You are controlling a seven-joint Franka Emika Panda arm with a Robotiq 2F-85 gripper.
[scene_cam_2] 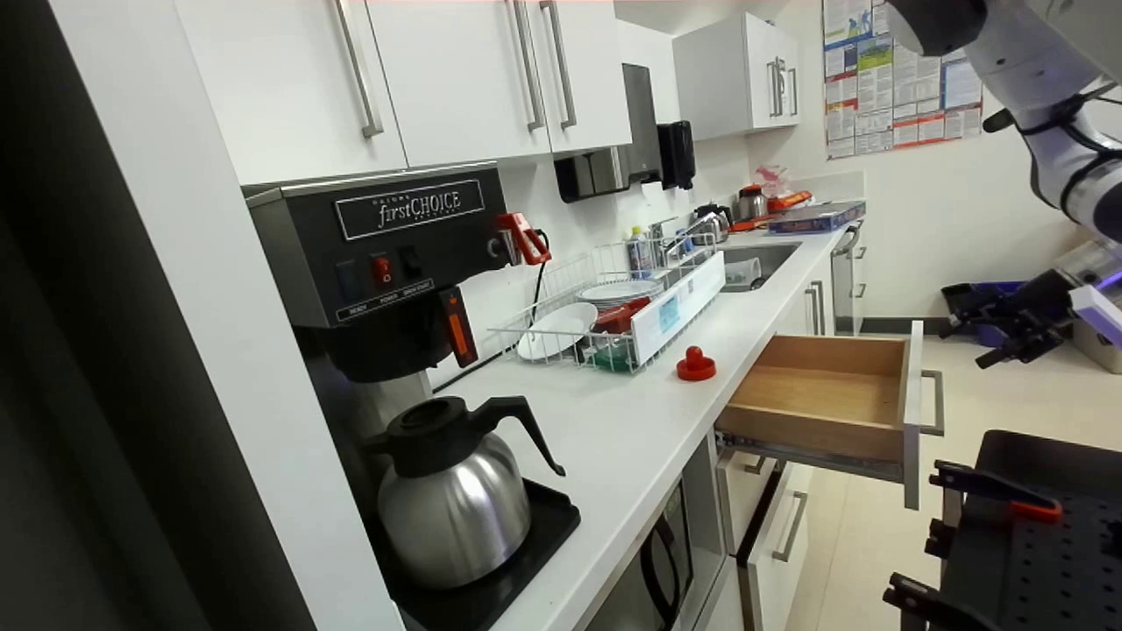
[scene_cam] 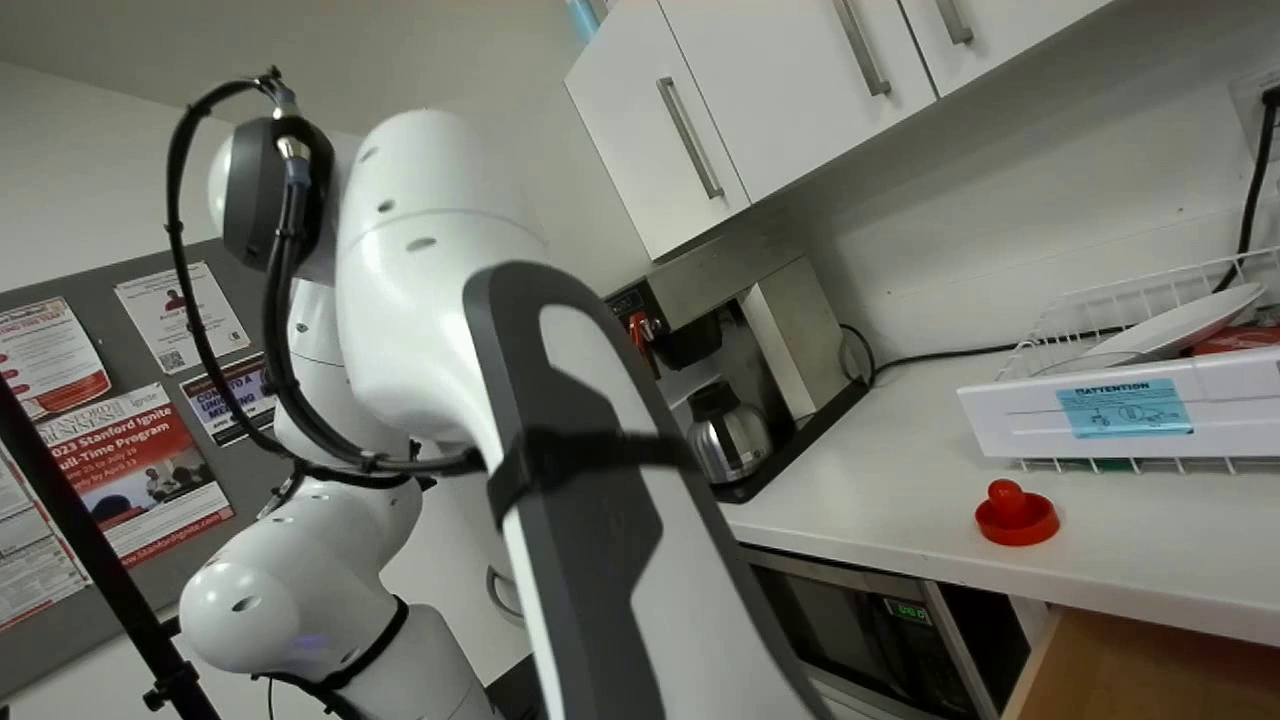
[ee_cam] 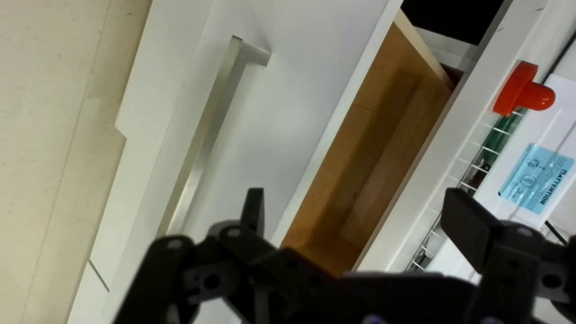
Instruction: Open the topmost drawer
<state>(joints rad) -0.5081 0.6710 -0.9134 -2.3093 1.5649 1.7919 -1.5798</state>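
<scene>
The topmost drawer [scene_cam_2: 815, 431] stands pulled well out from under the counter, with a bare wooden inside. It also shows in an exterior view [scene_cam: 1150, 665] and in the wrist view [ee_cam: 355, 144]. Its white front carries a grey bar handle [scene_cam_2: 936, 403], seen in the wrist view [ee_cam: 202, 139] left of the fingers. My gripper [scene_cam_2: 964, 345] is in the air beyond the drawer front, apart from the handle. In the wrist view my gripper [ee_cam: 355, 198] has its fingers wide apart with nothing between them. The gripper is out of view in an exterior view where the arm [scene_cam: 600, 500] fills the middle.
A red knob-shaped object [scene_cam_2: 696, 365] sits on the white counter [scene_cam_2: 605, 421] near its edge. Behind it is a dish rack [scene_cam_2: 679, 307]. A coffee maker [scene_cam_2: 412, 254] and carafe [scene_cam_2: 456, 508] stand nearer. A lower drawer [scene_cam_2: 780, 552] and a black cart [scene_cam_2: 1043, 543] lie below.
</scene>
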